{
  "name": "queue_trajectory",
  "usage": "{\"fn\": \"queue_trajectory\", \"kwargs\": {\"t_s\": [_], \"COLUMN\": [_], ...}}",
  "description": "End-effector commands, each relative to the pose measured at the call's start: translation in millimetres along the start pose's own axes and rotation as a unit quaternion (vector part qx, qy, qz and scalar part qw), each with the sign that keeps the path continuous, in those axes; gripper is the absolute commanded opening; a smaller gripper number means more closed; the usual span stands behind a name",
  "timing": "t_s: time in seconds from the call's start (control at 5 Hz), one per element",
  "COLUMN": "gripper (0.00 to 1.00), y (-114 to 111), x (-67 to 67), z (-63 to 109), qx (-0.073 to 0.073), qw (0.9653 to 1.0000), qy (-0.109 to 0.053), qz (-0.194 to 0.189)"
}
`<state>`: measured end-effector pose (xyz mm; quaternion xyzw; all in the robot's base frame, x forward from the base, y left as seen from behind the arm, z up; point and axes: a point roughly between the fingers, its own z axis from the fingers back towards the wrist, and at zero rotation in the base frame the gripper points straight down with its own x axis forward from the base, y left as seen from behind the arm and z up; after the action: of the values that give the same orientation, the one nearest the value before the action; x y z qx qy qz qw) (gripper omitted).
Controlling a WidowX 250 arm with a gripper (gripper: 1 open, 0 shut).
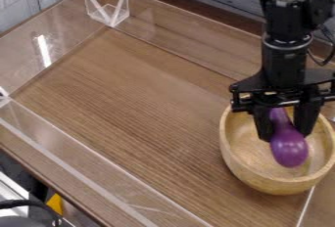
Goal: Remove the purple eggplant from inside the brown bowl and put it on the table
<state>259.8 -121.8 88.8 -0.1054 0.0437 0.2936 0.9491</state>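
Observation:
The purple eggplant (289, 149) hangs upright between my gripper's two black fingers, its rounded end low inside the brown bowl (237, 158). My gripper (287, 138) points almost straight down over the bowl at the right of the table and is shut on the eggplant's upper part. The stem end is hidden by the gripper. The wood-grain table (131, 104) stretches away to the left of the bowl.
Low clear acrylic walls (78, 167) border the table along the front left, and a clear corner piece (108, 8) stands at the back. The bowl sits close to the table's right front edge. Black cables hang behind the arm.

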Motion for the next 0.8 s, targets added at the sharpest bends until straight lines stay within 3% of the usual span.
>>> {"fn": "queue_trajectory", "kwargs": {"t_s": [0.0,0.4,0.6], "gripper": [0.0,0.0,0.0], "y": [-10,-11,-10], "x": [4.6,7.8,16.8], "z": [27.2,39.6,49.0], "qx": [-0.038,-0.05,-0.065], "qw": [0.999,0.9985,0.997], "qy": [-0.023,-0.019,-0.022], "qz": [-0.001,0.014,0.036]}}
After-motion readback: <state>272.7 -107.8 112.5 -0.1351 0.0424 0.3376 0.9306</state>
